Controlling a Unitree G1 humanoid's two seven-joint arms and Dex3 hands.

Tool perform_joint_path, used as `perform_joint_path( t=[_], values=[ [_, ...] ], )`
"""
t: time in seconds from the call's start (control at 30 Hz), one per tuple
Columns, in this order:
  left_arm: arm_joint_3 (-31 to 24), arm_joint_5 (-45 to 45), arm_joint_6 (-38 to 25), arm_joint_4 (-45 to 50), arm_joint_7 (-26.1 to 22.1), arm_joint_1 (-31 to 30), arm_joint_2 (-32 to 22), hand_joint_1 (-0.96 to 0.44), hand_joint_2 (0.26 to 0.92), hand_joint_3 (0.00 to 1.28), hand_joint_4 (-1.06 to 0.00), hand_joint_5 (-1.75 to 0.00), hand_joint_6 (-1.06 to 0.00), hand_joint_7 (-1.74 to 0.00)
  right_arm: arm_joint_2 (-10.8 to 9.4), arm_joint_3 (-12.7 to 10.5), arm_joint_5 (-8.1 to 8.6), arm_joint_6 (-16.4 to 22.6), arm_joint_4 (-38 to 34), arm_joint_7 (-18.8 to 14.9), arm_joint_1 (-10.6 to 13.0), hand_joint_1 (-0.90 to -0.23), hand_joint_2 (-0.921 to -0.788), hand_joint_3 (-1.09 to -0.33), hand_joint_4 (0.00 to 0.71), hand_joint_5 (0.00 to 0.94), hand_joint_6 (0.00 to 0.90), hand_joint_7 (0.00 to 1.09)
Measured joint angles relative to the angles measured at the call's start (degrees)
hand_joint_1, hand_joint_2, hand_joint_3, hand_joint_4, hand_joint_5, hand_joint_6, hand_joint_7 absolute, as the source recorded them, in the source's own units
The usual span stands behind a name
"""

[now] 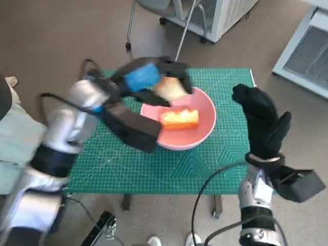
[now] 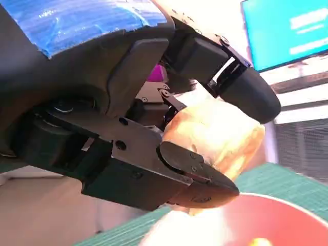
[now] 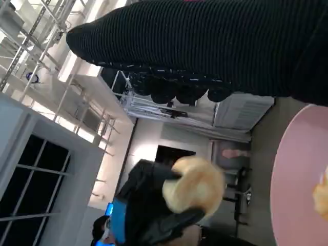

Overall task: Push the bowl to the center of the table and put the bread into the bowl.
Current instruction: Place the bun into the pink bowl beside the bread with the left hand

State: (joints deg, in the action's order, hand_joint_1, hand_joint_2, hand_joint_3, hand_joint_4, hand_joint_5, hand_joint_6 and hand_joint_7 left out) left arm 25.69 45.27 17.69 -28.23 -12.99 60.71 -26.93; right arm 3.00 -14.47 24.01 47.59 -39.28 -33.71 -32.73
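No text, label or number can be read in any view.

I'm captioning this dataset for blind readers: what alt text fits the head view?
The left hand holds a pale bread roll over the far rim of a pink bowl containing a yellow bread slice, on a green mat; the gloved right hand hovers beside it.

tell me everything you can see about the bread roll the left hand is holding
The pale golden, rounded bread roll looks soft, with a smooth browned crust. The left robot hand grips it between its black fingers, off the table, over the far rim of the pink bowl. Nothing else touches it.
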Motion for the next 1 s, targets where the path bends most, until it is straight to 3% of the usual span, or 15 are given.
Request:
perform_joint_path(
  t=[0.13, 0.27, 0.43, 0.5, 0.53, 0.6, 0.63, 0.73, 0.83, 1.0],
  values=[
    [1.4, -0.1, 0.4, -3.9, -0.1, 0.1, 3.0, 0.00, 0.921, 0.15, -0.58, -1.23, -0.55, -1.29, 0.4, -0.2, 0.03, 0.3, -0.2, -0.3, 0.0, -0.609, -0.921, -0.655, 0.394, 0.000, 0.155, 0.58],
    [2.3, -0.1, 0.0, -7.0, -0.2, 0.1, 5.5, 0.00, 0.921, 0.15, -0.57, -1.30, -0.55, -1.23, 0.5, -0.3, 0.04, 0.5, -0.4, -0.4, 0.0, -0.612, -0.921, -0.654, 0.394, 0.000, 0.154, 0.57],
    [3.6, 0.2, -1.9, -9.5, -0.6, 0.4, 7.9, 0.00, 0.921, 0.25, -0.43, -1.46, -0.47, -1.29, 0.5, -0.3, 0.00, 0.9, -0.4, -0.4, 0.1, -0.610, -0.921, -0.654, 0.394, 0.000, 0.154, 0.57],
    [3.9, 0.2, -2.8, -9.8, -1.2, 0.4, 8.6, 0.00, 0.921, 0.33, -0.32, -1.53, -0.40, -1.41, 0.5, -0.4, -0.01, 1.1, -0.4, -0.4, 0.2, -0.609, -0.921, -0.654, 0.393, 0.000, 0.155, 0.56],
    [4.0, 0.2, -3.3, -10.0, -1.6, 0.4, 8.8, -0.07, 0.921, 0.35, -0.29, -1.38, -0.37, -1.46, 0.5, -0.4, -0.01, 1.1, -0.4, -0.4, 0.2, -0.609, -0.921, -0.654, 0.393, 0.001, 0.155, 0.56],
    [4.3, 0.2, -4.6, -10.1, -2.7, 0.4, 9.4, -0.22, 0.921, 0.39, -0.34, -0.79, -0.32, -1.56, 0.5, -0.4, 0.00, 1.3, -0.4, -0.4, 0.2, -0.608, -0.921, -0.653, 0.394, 0.001, 0.157, 0.56],
    [4.4, 0.2, -5.2, -10.1, -3.3, 0.4, 9.5, -0.14, 0.897, 0.37, -0.35, -0.57, -0.31, -1.23, 0.5, -0.4, 0.00, 1.3, -0.4, -0.4, 0.2, -0.607, -0.921, -0.653, 0.394, 0.001, 0.158, 0.56],
    [4.8, 0.2, -7.0, -10.1, -5.4, 0.4, 9.7, -0.09, 0.908, 0.21, -0.37, -0.20, -0.39, -0.58, 0.5, -0.5, 0.00, 1.4, -0.4, -0.4, 0.2, -0.608, -0.921, -0.653, 0.394, 0.001, 0.160, 0.55],
    [4.9, 0.2, -9.0, -9.0, -7.6, 0.1, 9.6, -0.12, 0.914, 0.12, -0.36, -0.06, -0.41, -0.33, 0.6, -0.5, -0.03, 1.4, -0.4, -0.2, 0.2, -0.608, -0.921, -0.653, 0.394, 0.001, 0.162, 0.55],
    [4.6, -0.6, -10.2, -6.6, -9.3, -0.7, 9.1, -0.16, 0.911, 0.05, -0.30, -0.01, -0.40, -0.19, 0.5, -0.4, -0.27, 1.5, -0.4, 0.3, 0.2, -0.607, -0.921, -0.654, 0.394, 0.001, 0.164, 0.54]
  ],
)
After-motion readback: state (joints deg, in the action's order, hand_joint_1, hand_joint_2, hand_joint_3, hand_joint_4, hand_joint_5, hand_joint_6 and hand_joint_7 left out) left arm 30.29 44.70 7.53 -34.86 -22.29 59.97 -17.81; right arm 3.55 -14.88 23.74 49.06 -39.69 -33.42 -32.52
